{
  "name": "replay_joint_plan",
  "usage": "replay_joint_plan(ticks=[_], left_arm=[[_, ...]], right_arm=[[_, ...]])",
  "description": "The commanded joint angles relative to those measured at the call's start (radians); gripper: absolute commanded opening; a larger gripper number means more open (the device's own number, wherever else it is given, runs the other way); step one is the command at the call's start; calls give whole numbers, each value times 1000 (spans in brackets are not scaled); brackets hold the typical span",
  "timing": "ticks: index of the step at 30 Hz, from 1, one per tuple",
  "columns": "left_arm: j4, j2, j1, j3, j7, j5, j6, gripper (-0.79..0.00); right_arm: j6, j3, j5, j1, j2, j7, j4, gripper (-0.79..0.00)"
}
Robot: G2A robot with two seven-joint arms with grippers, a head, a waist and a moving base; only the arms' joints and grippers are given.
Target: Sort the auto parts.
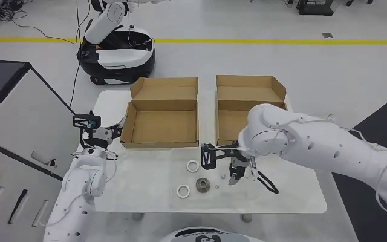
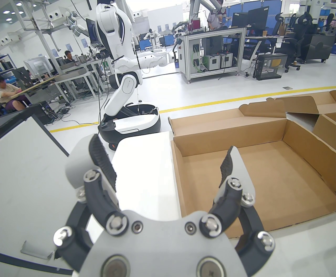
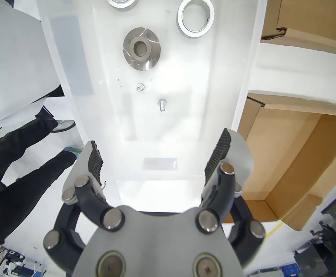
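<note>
Several metal parts lie on the white table (image 1: 151,175) near its front edge. A grey flange (image 1: 202,184) (image 3: 141,48) sits between two pale rings (image 1: 192,166) (image 1: 183,191); one ring (image 3: 195,17) appears whole in the right wrist view. Two small bolts (image 3: 140,87) (image 3: 162,104) lie just beyond my right gripper (image 1: 237,174) (image 3: 160,149), which hangs open and empty above the table. My left gripper (image 1: 115,132) (image 2: 164,157) is open and empty at the left box's outer wall, over the table's left side.
Two open cardboard boxes stand side by side at the back, the left box (image 1: 162,124) (image 2: 262,168) empty, the right box (image 1: 242,109) (image 3: 288,157) partly under my right arm. Another robot (image 1: 118,54) stands on the floor behind the table.
</note>
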Motion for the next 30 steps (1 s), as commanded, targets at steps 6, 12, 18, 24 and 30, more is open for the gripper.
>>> replay_joint_plan(ticks=[6,12,18,24,30], left_arm=[[0,0,0,0,0,0,0,0],[0,0,0,0,0,0,0,0],[0,0,0,0,0,0,0,0],[0,0,0,0,0,0,0,0],[0,0,0,0,0,0,0,0]], right_arm=[[20,2,-26,-38,-16,-2,33,0],[25,4,-61,-64,-25,-18,52,0],[31,1,-94,-99,-36,-46,72,0],[33,0,-114,-130,-49,-60,98,0],[36,8,-127,-151,-59,-71,122,-160]])
